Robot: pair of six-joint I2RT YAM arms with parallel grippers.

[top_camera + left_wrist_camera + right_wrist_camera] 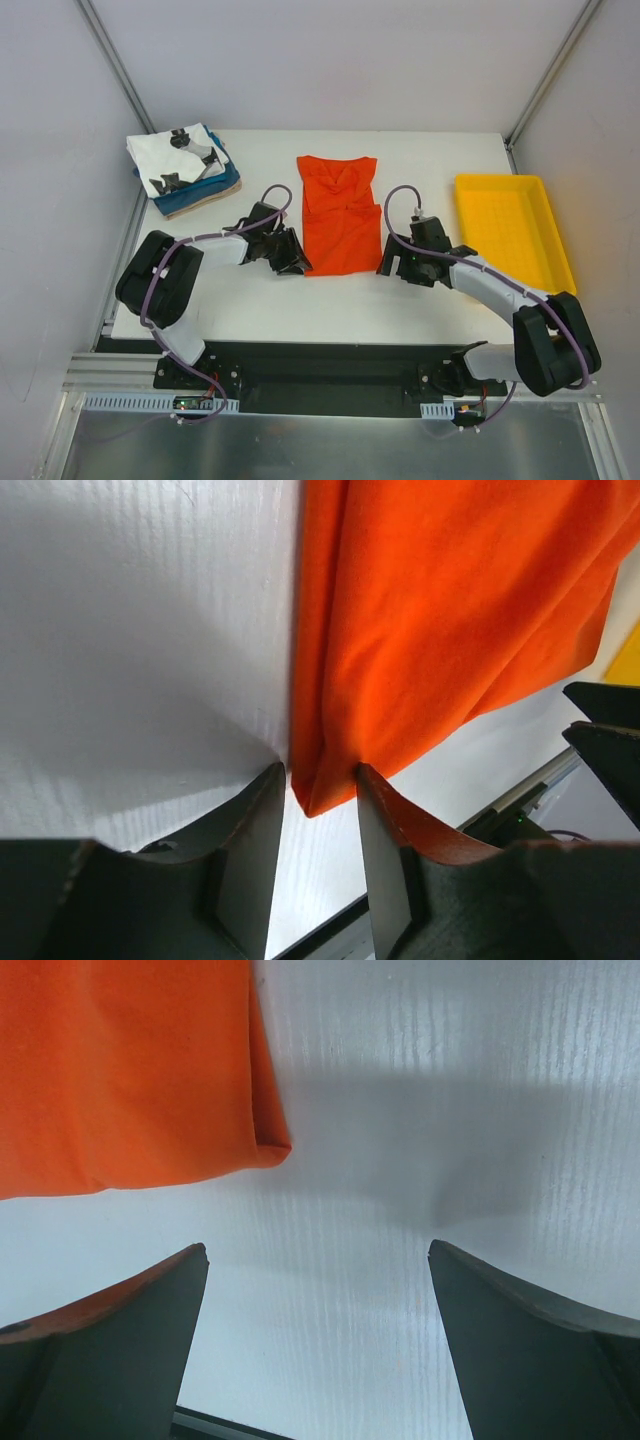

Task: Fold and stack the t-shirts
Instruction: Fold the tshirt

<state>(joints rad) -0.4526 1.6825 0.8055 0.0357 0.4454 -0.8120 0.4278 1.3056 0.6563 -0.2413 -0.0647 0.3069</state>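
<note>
Bright, even light; soft shadows spread beneath the fingers (120, 1340) on the white table (330, 300), near edges slightly blurred.

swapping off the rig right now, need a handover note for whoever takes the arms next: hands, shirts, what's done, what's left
Left hand: fingers either side of the near left corner of the orange tee; firm pinch not clear.
Right hand: open, holding nothing, over the table beside the tee's near right corner.
Done: white printed tee, blue tee and tan tee sit folded in a stack at back left.
Left: orange tee lies mid-table as a long strip; finish its fold, add it to the stack.
</note>
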